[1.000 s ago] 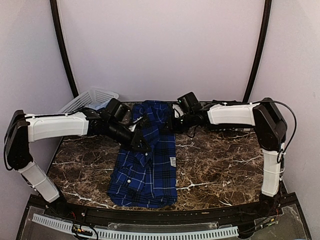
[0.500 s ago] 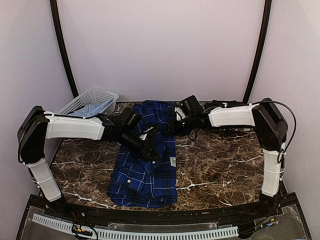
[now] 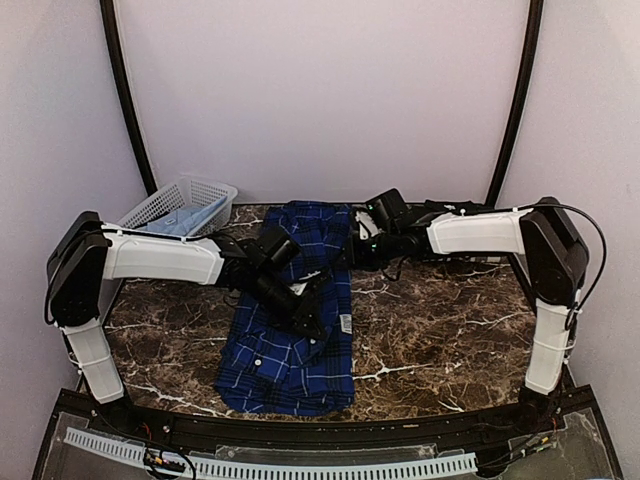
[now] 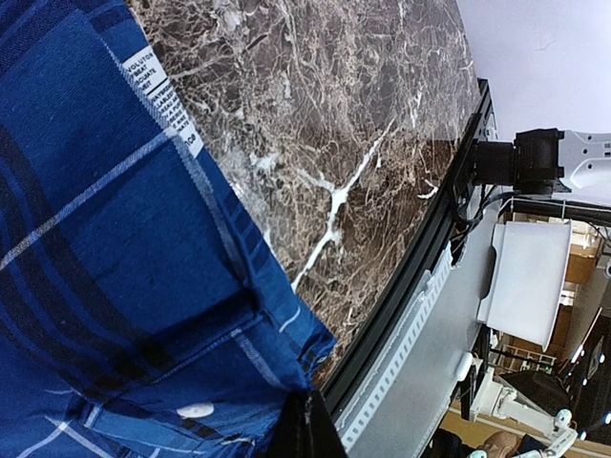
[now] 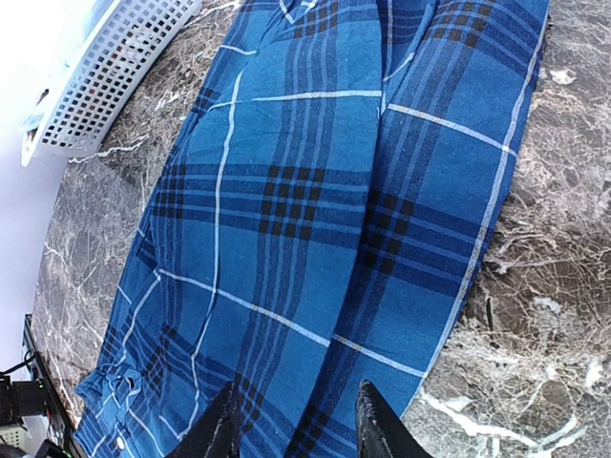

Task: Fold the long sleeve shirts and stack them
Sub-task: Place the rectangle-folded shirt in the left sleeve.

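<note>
Well, the plaid shirt (image 3: 290, 350) lies mid-table (image 3: 450, 330), folded lengthwise into a strip; the crosswise folds and the stacking look undone. The left gripper (image 3: 308, 318) is closed tight at the shirt's middle, though I cannot tell if it pinches cloth. The right gripper (image 5: 296, 429) hovers over the far end, jaws partly apart and empty.

Single plaid shirt (image 3: 285, 372), royal blue and navy with thin white lines. Folded lengthwise into a long narrow strip and lying flat on the dark marble tabletop (image 3: 450, 330). It runs from the far edge toward the near edge, roughly centred. White care label (image 4: 162, 100) at its right edge. Small white button (image 4: 196, 410) by the near hem. Cloth slightly rumpled.
</note>
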Controlling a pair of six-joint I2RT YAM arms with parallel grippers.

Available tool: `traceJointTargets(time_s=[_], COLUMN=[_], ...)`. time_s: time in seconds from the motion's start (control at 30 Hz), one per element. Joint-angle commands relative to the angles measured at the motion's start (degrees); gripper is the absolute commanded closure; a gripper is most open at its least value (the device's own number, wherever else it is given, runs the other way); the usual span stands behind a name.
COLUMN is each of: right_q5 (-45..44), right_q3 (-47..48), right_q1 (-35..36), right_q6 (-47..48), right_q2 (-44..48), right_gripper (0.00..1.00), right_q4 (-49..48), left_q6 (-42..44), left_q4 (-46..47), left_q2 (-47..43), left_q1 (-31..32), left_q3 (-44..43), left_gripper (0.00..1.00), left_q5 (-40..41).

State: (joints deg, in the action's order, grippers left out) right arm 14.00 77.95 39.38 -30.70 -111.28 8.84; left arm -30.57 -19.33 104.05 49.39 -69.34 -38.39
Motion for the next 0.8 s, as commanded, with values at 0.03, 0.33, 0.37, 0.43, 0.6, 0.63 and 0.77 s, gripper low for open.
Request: traceJointTargets(time_s=[0.03,0.33,0.37,0.43,0.6,0.63,0.77], right_q5=[-2.25,-2.22,-2.17,-1.97,0.82,1.86,5.63], right_q3=[-0.28,5.14,6.40,8.23,14.90,16.24,20.06], right_q1=[0.53,0.53,0.53,0.51,0.53,0.52,0.53], right_q6=[1.14,2.70,2.86,3.26,3.63,3.29,1.49], right_q2=[1.82,-2.19,-2.67,-3.65,-8.88,-9.97,-13.81], right_gripper=[0.62,0.60,0.60,0.60,0.63,0.66,0.73], right_q4=[-0.41,0.76,0.95,1.00,0.43,-0.08,-3.35], left_q6=[2.21,2.91,3.02,2.72,0.72,0.44,-0.70], left_q4=[-5.29,-7.64,-7.95,-9.71,-12.59,-13.30,-10.70], left_q2=[-0.56,-0.26,-0.47,-2.15,-5.03,-4.92,-2.41], left_q1=[1.29,1.85,1.79,1.73,-0.78,-1.49,-7.56], left_q3=[-1.85,-4.46,-4.74,-6.29,-10.21,-11.50,-13.64], left_gripper=[1.00,0.81,0.75,0.62,0.50,0.54,0.71], left_q5=[-1.62,-1.62,-1.17,1.63,17.72,22.08,29.16])
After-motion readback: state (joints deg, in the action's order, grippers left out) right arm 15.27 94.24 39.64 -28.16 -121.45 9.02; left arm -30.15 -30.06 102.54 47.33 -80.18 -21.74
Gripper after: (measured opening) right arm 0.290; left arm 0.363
